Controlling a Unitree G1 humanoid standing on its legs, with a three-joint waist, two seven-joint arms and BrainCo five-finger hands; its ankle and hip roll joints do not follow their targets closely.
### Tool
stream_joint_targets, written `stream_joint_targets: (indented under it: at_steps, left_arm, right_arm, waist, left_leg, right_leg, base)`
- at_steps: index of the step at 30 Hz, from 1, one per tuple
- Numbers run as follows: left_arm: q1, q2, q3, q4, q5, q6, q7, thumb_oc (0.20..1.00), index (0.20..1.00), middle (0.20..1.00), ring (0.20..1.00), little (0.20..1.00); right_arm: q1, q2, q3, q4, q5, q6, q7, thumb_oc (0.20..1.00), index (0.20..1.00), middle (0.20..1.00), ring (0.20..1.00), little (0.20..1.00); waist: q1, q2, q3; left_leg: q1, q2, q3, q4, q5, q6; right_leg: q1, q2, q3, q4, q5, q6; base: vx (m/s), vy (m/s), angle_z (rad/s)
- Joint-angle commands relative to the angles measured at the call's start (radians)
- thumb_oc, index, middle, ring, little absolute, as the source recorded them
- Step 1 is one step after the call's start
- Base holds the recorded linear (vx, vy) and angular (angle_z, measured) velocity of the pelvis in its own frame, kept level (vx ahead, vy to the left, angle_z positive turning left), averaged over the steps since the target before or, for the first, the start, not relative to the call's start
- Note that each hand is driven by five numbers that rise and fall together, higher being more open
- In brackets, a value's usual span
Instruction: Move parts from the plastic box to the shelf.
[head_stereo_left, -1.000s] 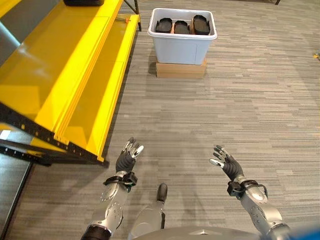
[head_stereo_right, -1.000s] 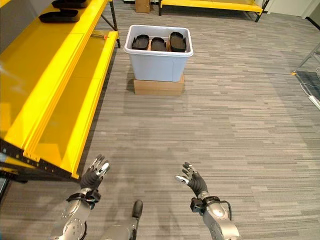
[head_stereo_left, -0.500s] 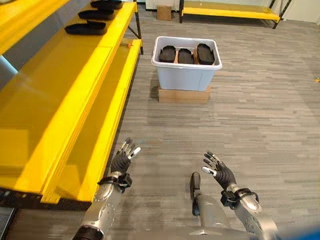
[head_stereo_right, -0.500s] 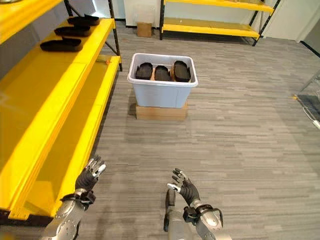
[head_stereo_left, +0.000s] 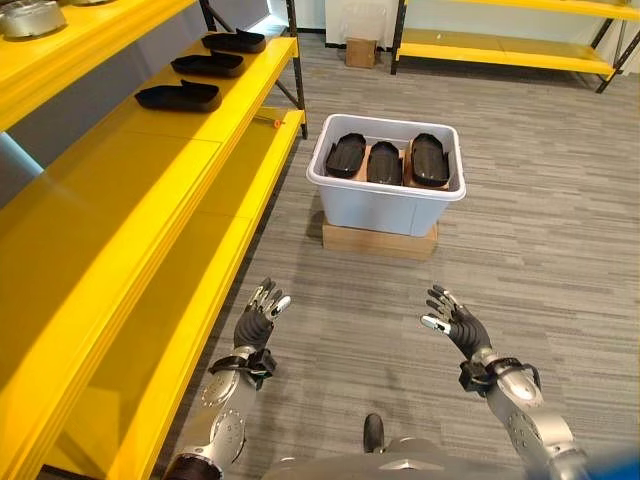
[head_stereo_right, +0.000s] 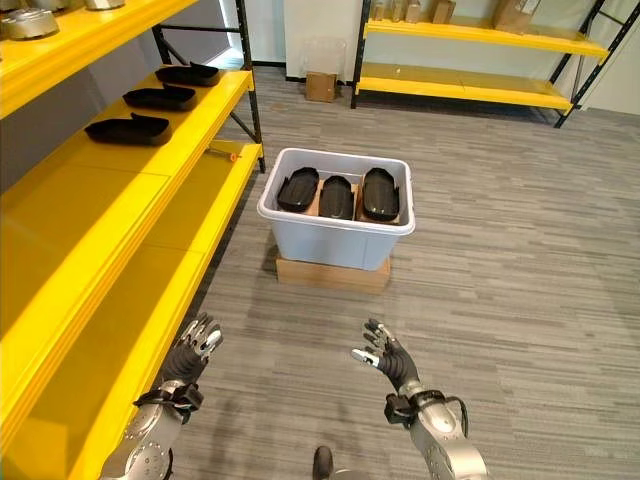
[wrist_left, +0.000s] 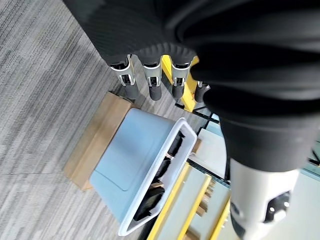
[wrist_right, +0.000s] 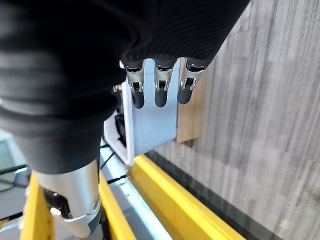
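A pale plastic box (head_stereo_left: 385, 206) stands on a low cardboard base (head_stereo_left: 378, 240) on the floor ahead, with three black oval parts (head_stereo_left: 389, 161) standing in a row inside. Three more black parts (head_stereo_left: 178, 97) lie along the yellow shelf (head_stereo_left: 150, 200) at the left. My left hand (head_stereo_left: 256, 323) is open and empty, raised low in front of me beside the shelf's edge. Across from it my right hand (head_stereo_left: 456, 325) is also open and empty. Both are well short of the box (wrist_left: 140, 175), which their wrist views show past straight fingers (wrist_right: 156, 90).
More yellow shelving (head_stereo_right: 470, 80) with a small cardboard carton (head_stereo_right: 321, 86) beside its left end runs along the back wall. Metal bowls (head_stereo_left: 30, 17) sit on the upper left shelf. Grey plank floor lies open to the right of the box.
The camera has tilted up and come closer, so the box and shelf parts sit lower and larger in view. Both hands stay open and raised as before.
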Motion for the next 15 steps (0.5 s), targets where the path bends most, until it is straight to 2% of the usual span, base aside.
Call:
stream_joint_targets:
  at_steps: [1,2,3,4,5,6,7,8,11,12,15]
  left_arm:
    - [-0.013,0.02,-0.003,-0.057,-0.015,-0.02,-0.011,1.0,1.0,1.0,1.0,1.0]
    - [-0.012,0.023,-0.007,-0.059,-0.011,-0.02,-0.01,1.0,1.0,1.0,1.0,1.0]
    - [-0.009,0.031,-0.01,-0.059,-0.003,-0.02,-0.011,1.0,1.0,1.0,1.0,1.0]
    - [-0.009,0.031,-0.01,-0.059,-0.003,-0.02,-0.011,1.0,1.0,1.0,1.0,1.0]
    - [-0.007,0.038,-0.018,-0.057,0.018,-0.024,-0.009,1.0,1.0,1.0,1.0,1.0]
    - [-0.005,0.038,-0.02,-0.056,0.024,-0.024,-0.011,1.0,1.0,1.0,1.0,1.0]
    - [-0.005,0.038,-0.023,-0.051,0.032,-0.028,-0.012,1.0,1.0,1.0,1.0,1.0]
    - [-0.006,0.036,-0.017,-0.047,0.041,-0.028,-0.008,1.0,1.0,1.0,1.0,1.0]
    - [-0.007,0.03,-0.012,-0.042,0.052,-0.029,-0.014,1.0,1.0,1.0,1.0,1.0]
    - [0.001,0.028,-0.004,-0.045,0.052,-0.028,-0.015,1.0,1.0,1.0,1.0,1.0]
    - [-0.006,0.035,-0.003,-0.057,0.053,-0.034,-0.01,1.0,1.0,1.0,1.0,1.0]
  right_arm:
    - [-0.003,-0.027,-0.036,-0.048,0.004,-0.037,-0.014,1.0,1.0,1.0,1.0,1.0]
    - [-0.002,-0.027,-0.04,-0.048,0.008,-0.037,-0.022,1.0,1.0,1.0,1.0,1.0]
    - [0.0,-0.028,-0.056,-0.051,-0.002,-0.049,-0.04,1.0,1.0,1.0,1.0,1.0]
    - [0.001,-0.028,-0.056,-0.051,-0.002,-0.049,-0.04,1.0,1.0,1.0,1.0,1.0]
    - [-0.001,-0.026,-0.056,-0.05,-0.039,-0.063,-0.051,1.0,1.0,1.0,1.0,1.0]
    - [0.002,-0.026,-0.056,-0.05,-0.04,-0.061,-0.047,1.0,1.0,1.0,1.0,1.0]
    - [0.002,-0.025,-0.054,-0.049,-0.044,-0.064,-0.049,1.0,1.0,1.0,1.0,1.0]
    - [0.0,-0.022,-0.051,-0.05,-0.05,-0.065,-0.049,1.0,1.0,1.0,1.0,1.0]
    - [-0.006,-0.02,-0.043,-0.042,-0.053,-0.061,-0.04,1.0,1.0,1.0,1.0,1.0]
    - [0.0,-0.009,-0.034,-0.039,-0.068,-0.049,-0.029,1.0,1.0,1.0,1.0,1.0]
    - [0.01,0.01,-0.033,-0.037,-0.056,-0.041,-0.024,1.0,1.0,1.0,1.0,1.0]
  waist:
    - [0.004,-0.01,0.02]
    - [0.013,-0.016,0.027]
    - [0.018,-0.017,0.031]
    - [0.02,-0.018,0.032]
    - [0.03,0.001,0.032]
    - [0.036,0.0,0.035]
    - [0.041,0.007,0.035]
    - [0.051,0.019,0.028]
    - [0.066,0.029,0.02]
    - [0.076,0.038,-0.004]
    - [0.072,0.033,-0.027]
  left_leg:
    - [-0.036,0.047,0.088,-0.161,0.078,0.065]
    - [-0.089,0.038,0.106,-0.18,0.052,0.07]
    - [-0.145,0.052,0.135,-0.285,0.039,0.077]
    - [-0.141,0.053,0.137,-0.286,0.037,0.077]
    - [-0.197,0.103,0.157,-0.528,0.087,0.072]
    - [-0.17,0.106,0.162,-0.593,0.101,0.07]
    - [-0.173,0.116,0.169,-0.68,0.147,0.065]
    - [-0.197,0.115,0.168,-0.765,0.163,0.065]
    - [-0.171,0.096,0.181,-0.829,0.194,0.057]
    - [-0.145,0.091,0.147,-0.859,0.203,0.062]
    - [-0.13,0.086,0.16,-0.816,0.193,0.074]
  right_leg:
    - [0.025,-0.082,0.01,0.023,0.011,0.133]
    - [0.045,-0.083,0.018,0.01,0.008,0.132]
    - [0.068,-0.076,0.026,-0.011,0.002,0.136]
    - [0.07,-0.076,0.028,-0.011,0.002,0.136]
    - [0.093,-0.052,0.033,-0.015,-0.024,0.147]
    - [0.106,-0.051,0.039,-0.012,-0.032,0.148]
    - [0.117,-0.041,0.045,-0.011,-0.045,0.149]
    - [0.132,-0.027,0.055,-0.011,-0.06,0.151]
    - [0.189,-0.016,0.087,-0.012,-0.09,0.156]
    - [0.216,-0.015,0.114,-0.011,-0.112,0.159]
    - [0.241,-0.04,0.118,-0.001,-0.133,0.172]
  base:
    - [0.16,-0.125,0.11]
    - [0.24,-0.09,0.24]
    - [0.19,-0.045,0.2]
    - [0.35,0.033,0.14]
    - [0.29,0.061,-0.17]
    - [0.37,0.086,-0.13]
    - [0.29,0.054,-0.39]
    - [0.31,0.069,-0.31]
    - [0.33,0.083,-0.4]
    - [0.42,0.144,-0.55]
    - [0.33,0.143,-0.83]
